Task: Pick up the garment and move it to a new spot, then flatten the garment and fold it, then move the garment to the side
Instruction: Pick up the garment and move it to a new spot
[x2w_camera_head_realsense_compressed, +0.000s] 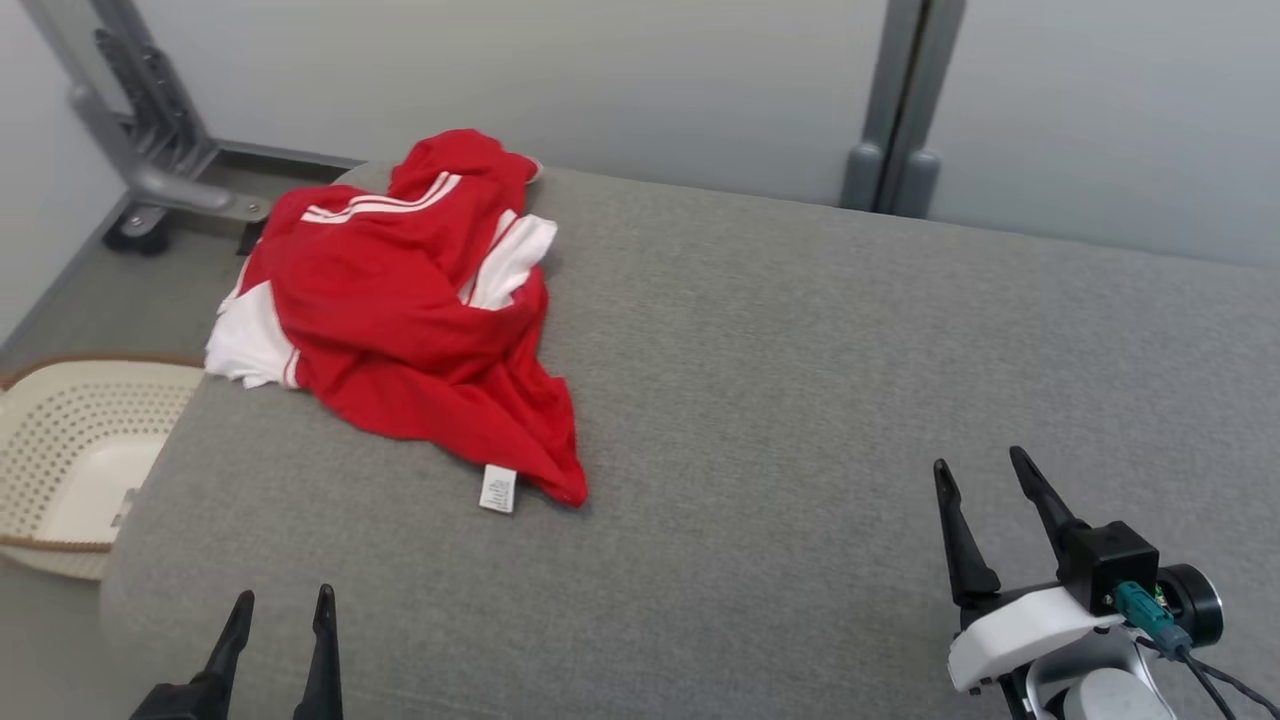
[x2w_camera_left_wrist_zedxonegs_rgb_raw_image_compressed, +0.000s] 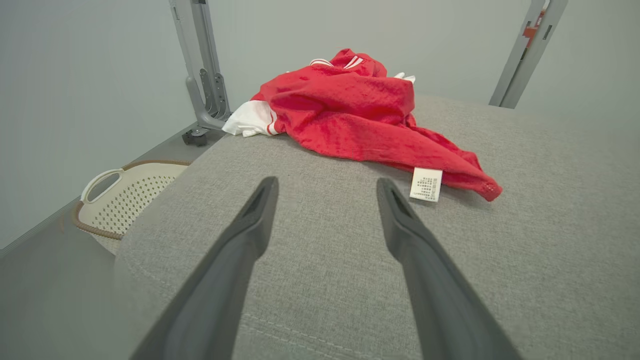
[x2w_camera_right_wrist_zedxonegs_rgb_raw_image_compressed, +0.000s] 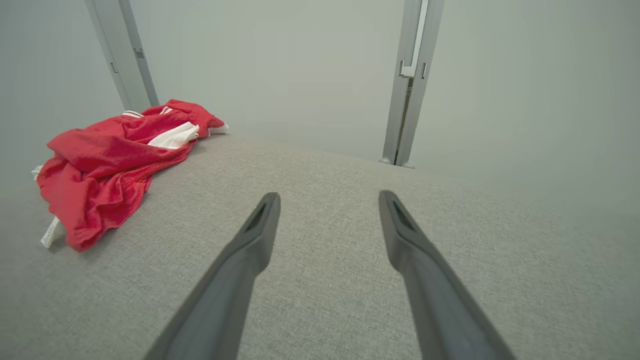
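A red garment with white stripes and white panels lies crumpled at the far left of the grey padded surface, its white label at the near hem. From the left wrist the garment lies just ahead, label near the right fingertip. My left gripper stands open at the lower left, empty, well short of the cloth. At the lower right my right gripper is open and empty, far from the garment.
A cream perforated basket sits on the floor off the surface's left edge, also seen as the basket. A grey metal frame with a wheel stands behind the garment, and a grey post against the back wall.
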